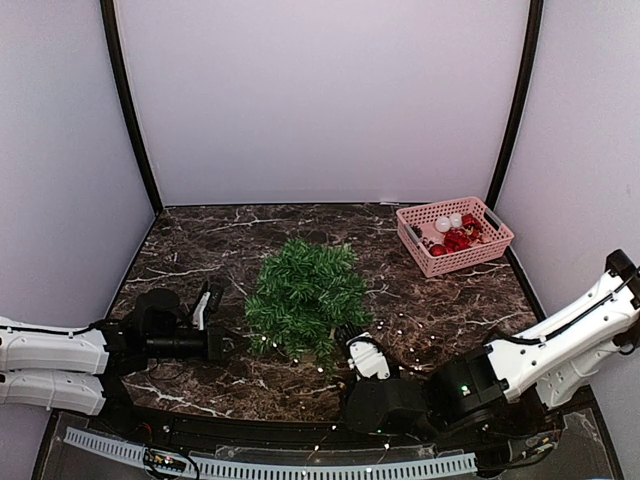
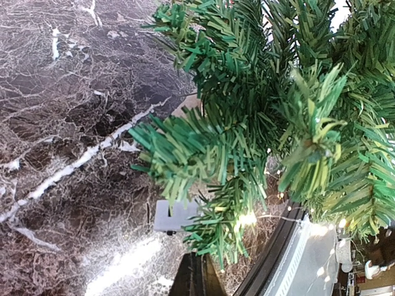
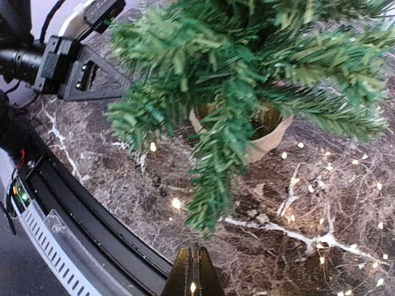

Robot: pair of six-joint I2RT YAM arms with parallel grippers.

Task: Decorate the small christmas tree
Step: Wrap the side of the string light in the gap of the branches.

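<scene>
Dark marble table (image 1: 190, 235), pale lilac walls behind. Near left edge: left gripper (image 1: 222, 346) low over table, jaws together, light string held, tips just beside tree's left branches. Mid-table, slightly toward near edge: small christmas tree (image 1: 305, 295) upright in tan pot (image 3: 265, 132). Lit light string (image 3: 321, 240) strewn on table around pot, mostly rightward. At near edge by tree: right gripper (image 3: 192, 274), fingers pressed together, holding light string, pointing at pot. Far right corner: pink basket (image 1: 500, 240), red ornaments (image 1: 458, 240) inside.
</scene>
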